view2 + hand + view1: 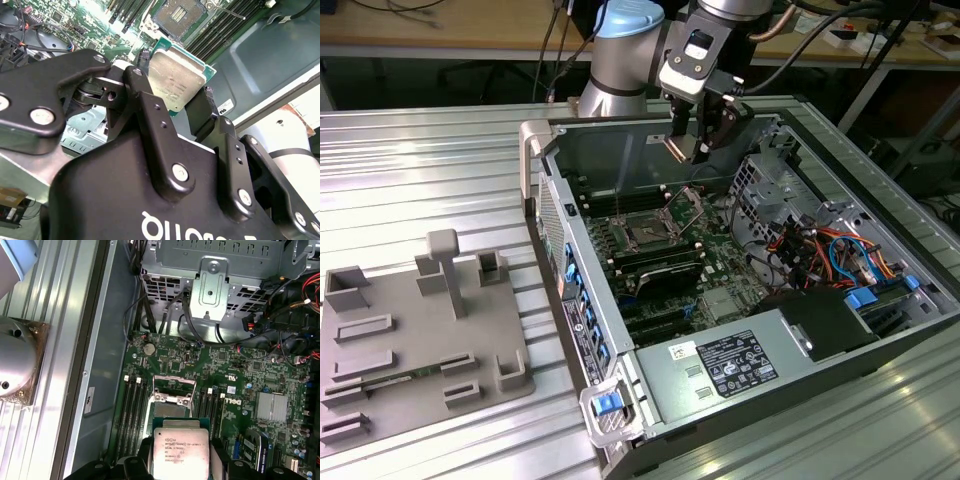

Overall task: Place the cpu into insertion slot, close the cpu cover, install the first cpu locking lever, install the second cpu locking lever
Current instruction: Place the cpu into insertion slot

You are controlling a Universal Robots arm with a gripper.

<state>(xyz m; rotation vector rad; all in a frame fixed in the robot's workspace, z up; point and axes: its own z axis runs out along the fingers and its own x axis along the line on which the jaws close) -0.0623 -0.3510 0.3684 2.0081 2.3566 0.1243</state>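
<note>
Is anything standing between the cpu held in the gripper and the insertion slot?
Nothing visible does. The gripper holds the cpu above the board, and the insertion slot lies uncovered, with free space between.

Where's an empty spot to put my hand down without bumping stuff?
The ribbed table is bare beyond the grey tray, beside the computer case. Inside the case it's crowded: circuit board, cables, and the pincer holding the cpu.

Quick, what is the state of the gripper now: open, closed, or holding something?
Gripper: closed on the chip, holding it above the circuit board.
</note>
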